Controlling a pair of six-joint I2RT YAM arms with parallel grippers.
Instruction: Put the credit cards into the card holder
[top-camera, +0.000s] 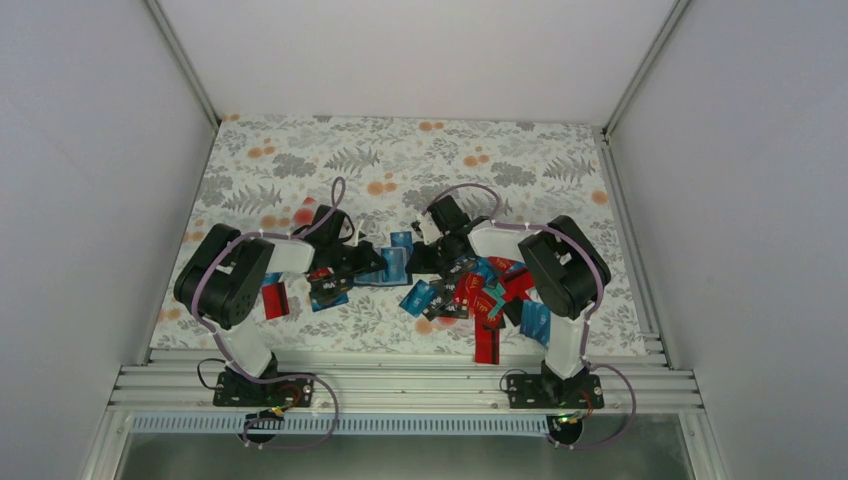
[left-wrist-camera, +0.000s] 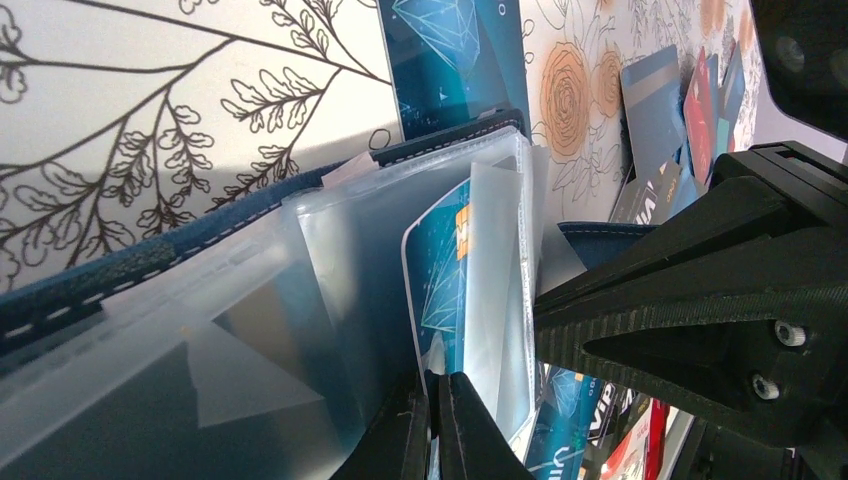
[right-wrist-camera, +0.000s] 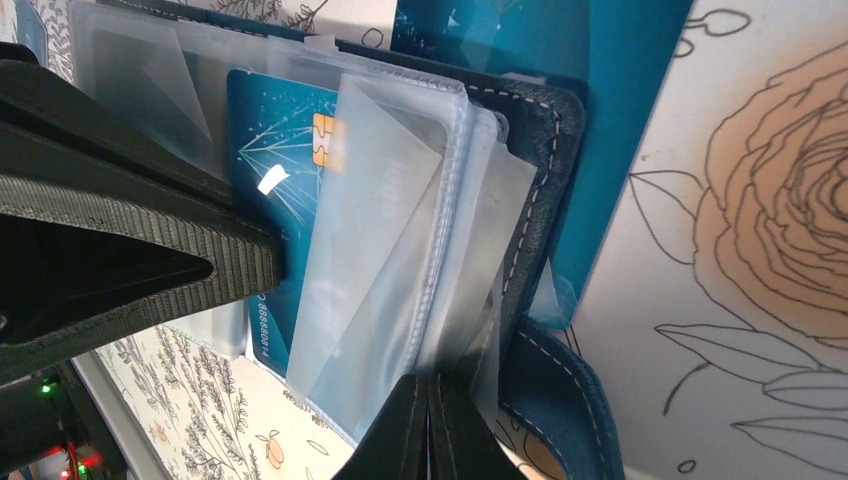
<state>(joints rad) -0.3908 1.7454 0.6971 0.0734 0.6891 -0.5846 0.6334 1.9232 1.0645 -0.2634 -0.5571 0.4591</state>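
The navy card holder (top-camera: 386, 268) lies open on the flowered cloth between my two grippers. Its stitched edge (left-wrist-camera: 150, 250) and clear plastic sleeves show in the left wrist view. A teal credit card (left-wrist-camera: 440, 270) with a gold chip sits partly inside one sleeve. My left gripper (left-wrist-camera: 432, 425) is shut on that card's near edge. In the right wrist view the same card (right-wrist-camera: 270, 150) sits in the holder (right-wrist-camera: 545, 130). My right gripper (right-wrist-camera: 430, 425) is shut on the sleeves' edge. Several more cards (top-camera: 480, 290) lie in a heap at the right.
Another teal card (right-wrist-camera: 610, 90) lies under the holder. A red card (top-camera: 487, 345) lies near the front edge and another red one (top-camera: 275, 298) by the left arm. The right gripper's black body (left-wrist-camera: 700, 330) is close beside the left fingers. White walls enclose the table.
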